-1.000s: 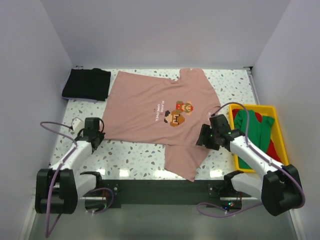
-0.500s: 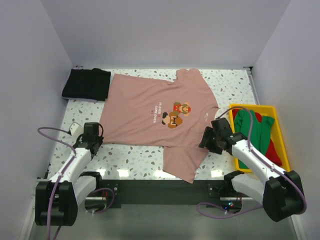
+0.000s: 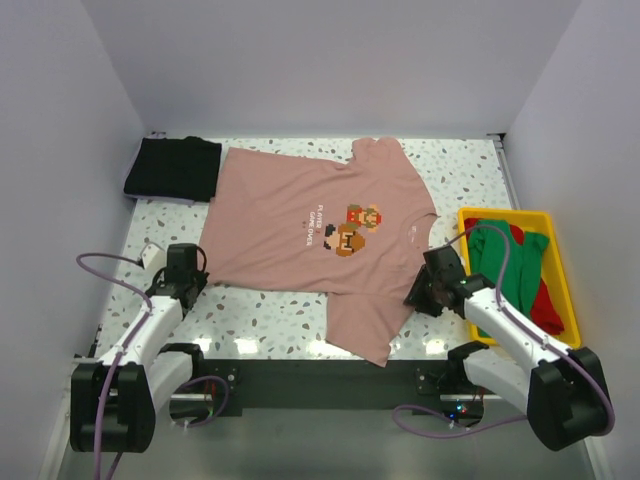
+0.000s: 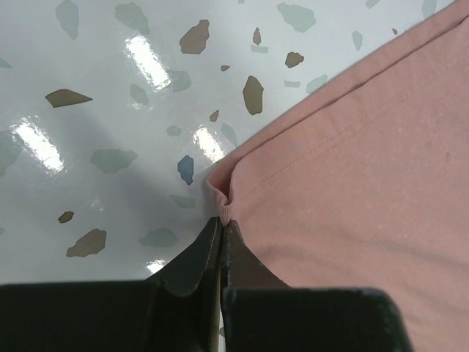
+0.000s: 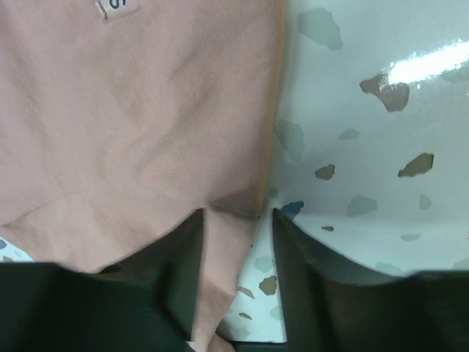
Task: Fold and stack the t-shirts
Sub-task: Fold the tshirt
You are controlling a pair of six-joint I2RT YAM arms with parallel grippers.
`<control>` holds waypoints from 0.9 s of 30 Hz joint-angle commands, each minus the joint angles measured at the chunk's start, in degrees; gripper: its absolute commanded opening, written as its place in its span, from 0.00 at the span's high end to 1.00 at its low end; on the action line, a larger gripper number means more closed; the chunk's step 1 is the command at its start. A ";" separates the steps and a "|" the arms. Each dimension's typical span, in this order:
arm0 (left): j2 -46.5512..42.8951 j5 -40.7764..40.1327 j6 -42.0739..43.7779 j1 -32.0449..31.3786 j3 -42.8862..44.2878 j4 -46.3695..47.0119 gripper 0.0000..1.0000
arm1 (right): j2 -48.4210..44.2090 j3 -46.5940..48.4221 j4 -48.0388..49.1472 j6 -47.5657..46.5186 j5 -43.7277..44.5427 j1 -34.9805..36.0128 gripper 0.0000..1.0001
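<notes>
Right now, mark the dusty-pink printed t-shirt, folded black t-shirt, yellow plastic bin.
dusty-pink printed t-shirt point(image 3: 280, 215): top view, plain chest cloth.
folded black t-shirt point(image 3: 173, 168): top view, its middle.
yellow plastic bin point(image 3: 520, 213): top view, far rim.

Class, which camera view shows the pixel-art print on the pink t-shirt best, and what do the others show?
The top external view: the pixel-art print lies fully visible on the pink t-shirt. The left wrist view shows only a plain hem corner, the right wrist only plain cloth and a small tag; neither shows the print.
</notes>
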 commanded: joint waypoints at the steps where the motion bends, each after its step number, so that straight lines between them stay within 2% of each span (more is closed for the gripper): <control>1: -0.55 0.44 1.81 0.38 1.07 2.47 1.00 | 2.23 0.00 3.87 2.08 1.36 -0.28 0.62; 5: -0.55 0.27 2.95 0.38 2.55 0.72 1.00 | 4.97 0.09 7.04 1.65 0.04 -0.28 0.78; 6: -0.73 0.09 3.04 0.38 2.82 0.27 1.00 | 4.88 0.35 6.52 1.38 0.83 -0.28 0.86; 9: -1.34 -0.78 3.39 0.38 3.96 -1.66 1.00 | 1.21 1.75 1.89 0.42 2.50 -0.28 0.95; 14: -2.13 -1.84 3.22 0.38 5.72 -5.70 1.00 | -7.93 4.83 -6.74 -0.73 4.35 -0.28 0.97; 21: -6.00 -2.19 2.86 0.38 7.39 -10.36 1.00 | -13.12 5.54 -13.25 -1.26 3.64 -0.19 0.99; 27: -6.09 -2.81 3.65 0.38 11.52 -13.53 1.00 | -17.09 6.50 -16.68 -1.26 4.88 -0.37 0.97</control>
